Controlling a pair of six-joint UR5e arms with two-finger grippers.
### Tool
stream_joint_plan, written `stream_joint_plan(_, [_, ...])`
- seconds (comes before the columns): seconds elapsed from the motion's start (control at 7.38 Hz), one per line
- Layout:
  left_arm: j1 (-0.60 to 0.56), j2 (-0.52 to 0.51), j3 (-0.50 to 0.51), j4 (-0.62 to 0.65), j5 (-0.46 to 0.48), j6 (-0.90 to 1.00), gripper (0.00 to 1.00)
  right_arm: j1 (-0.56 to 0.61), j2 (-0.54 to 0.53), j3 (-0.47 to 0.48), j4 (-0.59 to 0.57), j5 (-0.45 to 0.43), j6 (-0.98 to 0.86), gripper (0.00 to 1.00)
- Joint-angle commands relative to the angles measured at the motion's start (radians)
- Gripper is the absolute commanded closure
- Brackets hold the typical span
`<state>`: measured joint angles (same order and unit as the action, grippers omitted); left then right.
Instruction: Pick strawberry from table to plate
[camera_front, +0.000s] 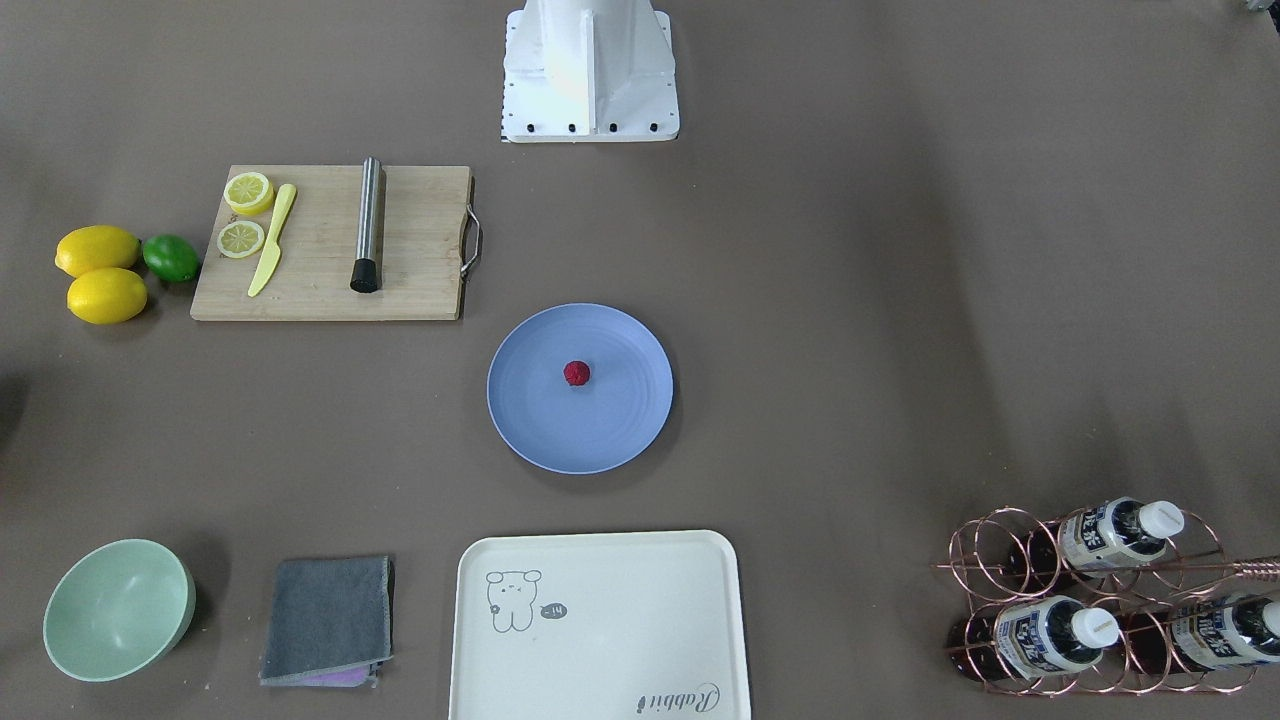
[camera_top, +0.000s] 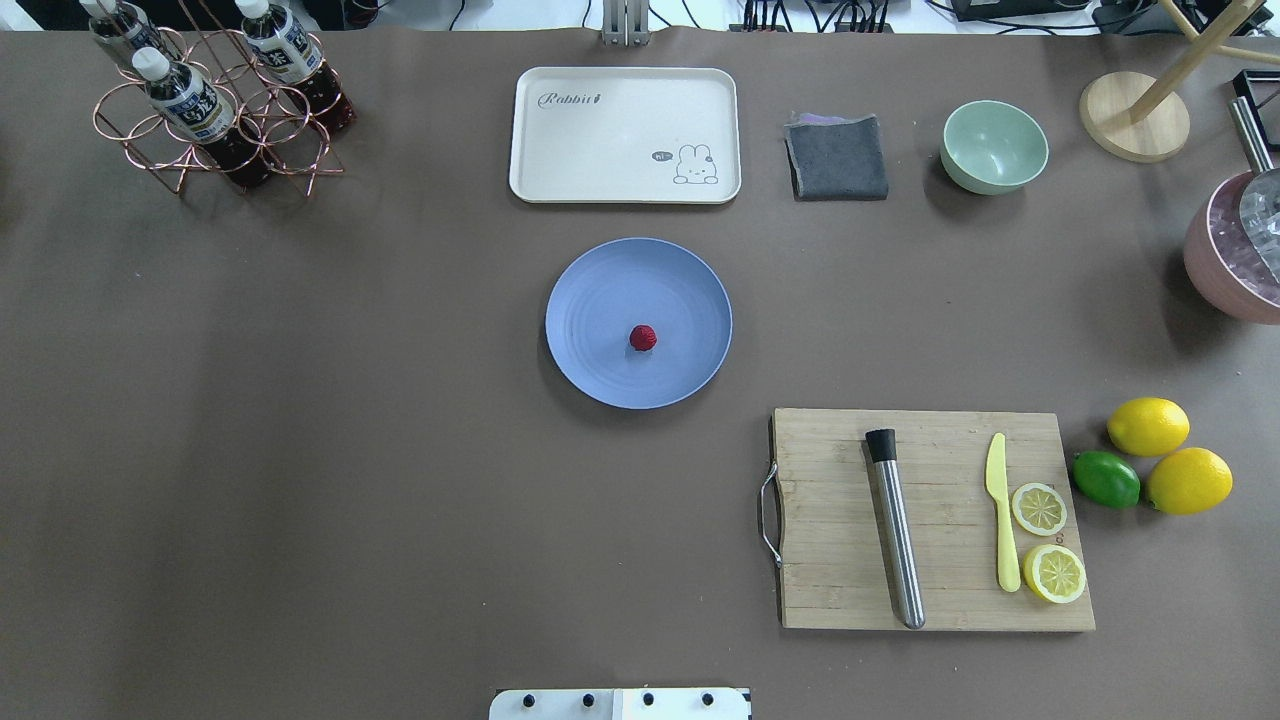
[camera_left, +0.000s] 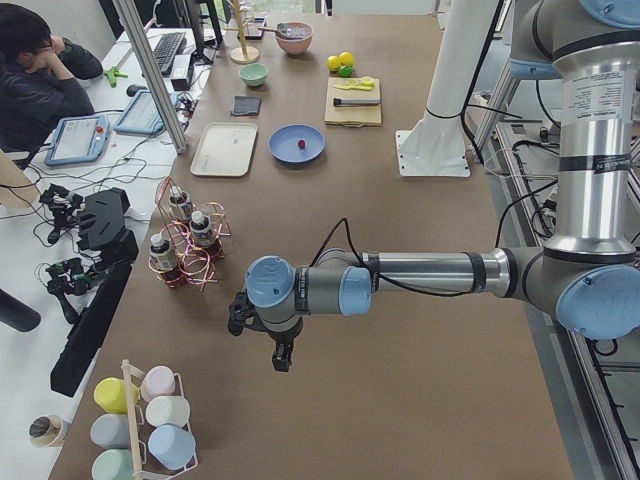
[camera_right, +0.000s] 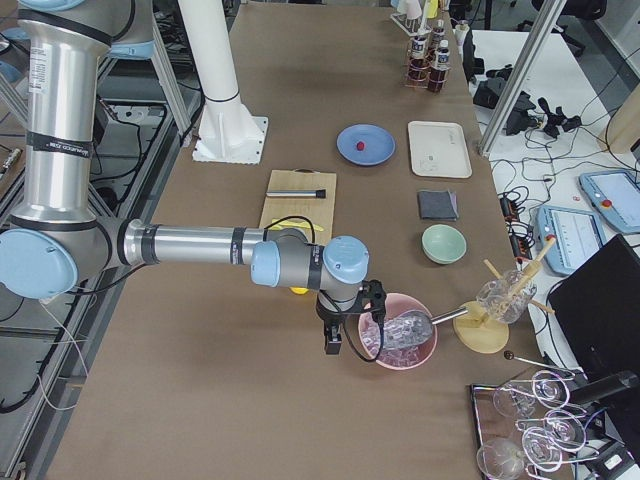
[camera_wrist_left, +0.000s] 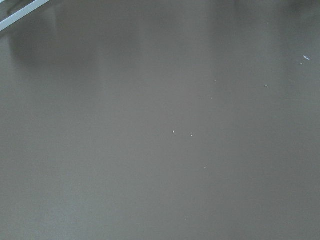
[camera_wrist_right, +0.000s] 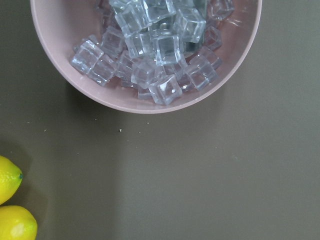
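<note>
The strawberry (camera_top: 643, 338) already lies on the blue plate (camera_top: 600, 290), just off the plate's middle toward 6 o'clock in the overhead view. It touches the plate and nothing else. It looks roundish, with no long axis worth lining up on. Judged from this, the placing is done, and any coming move would be a rest or a reset, not a pick.

Neither arm is near it. In the view from the robot's left end, the left claw (camera_left: 283, 358) hangs well above bare desk (camera_top: 300, 400), on the near side of the bottle rack (camera_left: 185, 245). The plate lies far up the desk from it, at about 12 o'clock. Its wrist camera sees almost only bare desk.

In the view from the robot's right end, the right claw (camera_right: 333, 343) hangs beside the pink bowl (camera_wrist_right: 55, 45) of ice cubes (camera_wrist_right: 150, 50), with the plate well apart at about 12 to 1 o'clock. Its wrist camera looks down on the bowl's rim, and two lemons (camera_wrist_right: 10, 200) show at 8 o'clock.

Which arm stands nearer the plate cannot be told with any certainty. Both claws show only in the side views, so how wide either one stands cannot be told. Neither appears to hold anything.
</note>
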<state>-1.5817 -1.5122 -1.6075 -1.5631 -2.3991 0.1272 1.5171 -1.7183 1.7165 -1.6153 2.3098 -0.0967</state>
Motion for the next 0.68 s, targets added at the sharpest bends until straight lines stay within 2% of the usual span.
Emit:
stream_joint_plan(0.0, [0.000, 0.001, 0.001, 0.000, -0.002, 0.000, 0.00, 0.000, 0.000, 0.000, 0.000, 0.000, 0.000, 0.00])
stream_joint_plan(0.54, [-0.001, 0.006, -0.003, 0.000, 0.002, 0.002, 0.00, 0.000, 0.000, 0.000, 0.002, 0.017, -0.001, 0.00])
